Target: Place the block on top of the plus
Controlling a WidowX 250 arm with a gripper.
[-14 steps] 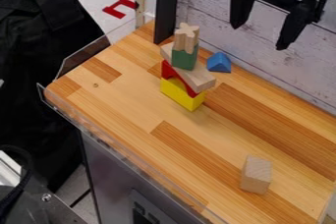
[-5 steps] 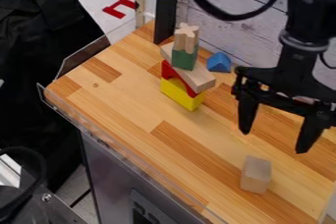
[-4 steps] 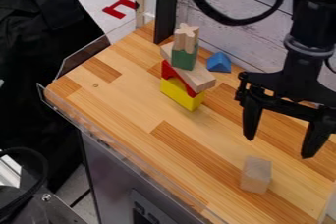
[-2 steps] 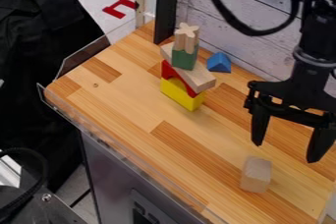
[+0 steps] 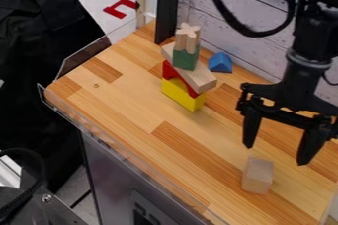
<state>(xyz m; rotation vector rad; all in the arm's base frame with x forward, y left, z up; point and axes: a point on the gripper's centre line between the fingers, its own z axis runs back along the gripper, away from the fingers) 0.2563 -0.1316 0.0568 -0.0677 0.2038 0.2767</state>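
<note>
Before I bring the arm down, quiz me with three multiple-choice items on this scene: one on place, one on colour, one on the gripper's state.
1. Where is the plus-shaped piece?
A) Beside the blue block
B) On the green block
C) Under the yellow block

2. What colour is the arch-shaped block directly above the yellow one?
A) Red
B) Blue
C) Green

3. How is the gripper?
A) Shut on the plain wooden block
B) Shut and empty
C) Open and empty

Key:
1 B: the plus-shaped piece stands on the green block.
2 A: the arch-shaped block over the yellow block is red.
3 C: the gripper has its fingers wide apart with nothing between them, and the plain wooden block stands on the table.
</note>
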